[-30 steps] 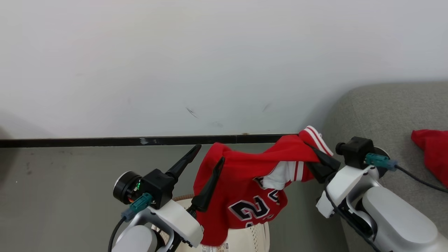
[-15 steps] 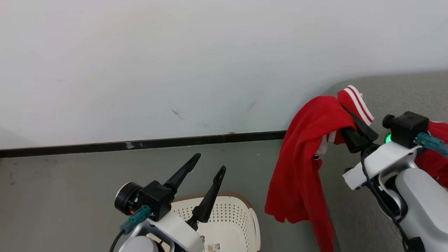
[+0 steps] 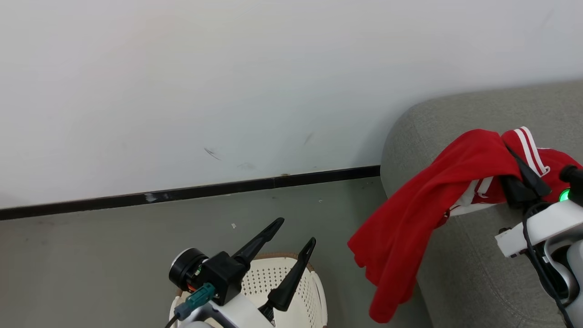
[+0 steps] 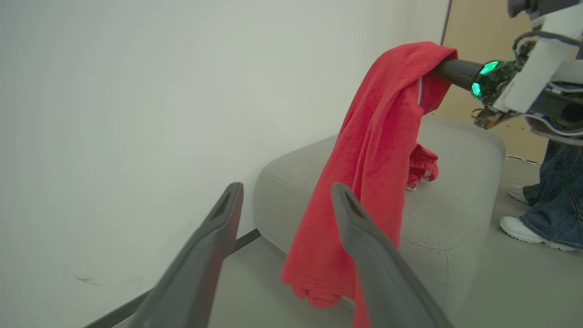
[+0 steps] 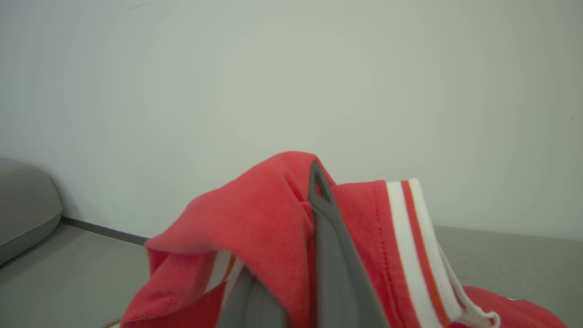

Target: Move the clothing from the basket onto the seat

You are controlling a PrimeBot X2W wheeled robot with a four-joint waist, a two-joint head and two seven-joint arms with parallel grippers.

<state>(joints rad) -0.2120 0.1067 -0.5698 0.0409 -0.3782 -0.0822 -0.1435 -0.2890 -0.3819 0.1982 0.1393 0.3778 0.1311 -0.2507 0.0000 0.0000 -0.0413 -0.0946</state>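
Since a second ago the left gripper (image 3: 296, 230) has stayed wide open above the basket (image 3: 319, 291) at 6 o'clock, while the right gripper (image 3: 517, 171), clamped on the striped trim, has swung the clothing (image 3: 410, 218) to 3 o'clock, over the corner of the seat (image 3: 464, 269). Light and limp, it sags toward 5 o'clock, so the thicker trim looks the surest hold; no lettering is readable.

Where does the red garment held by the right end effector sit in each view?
Head view: red garment at right, hanging over the sofa's left edge.
Left wrist view: upper centre-right, hanging before the sofa.
Right wrist view: bottom centre, striped trim rightward; sofa at right.
Shared landmark: the sofa.
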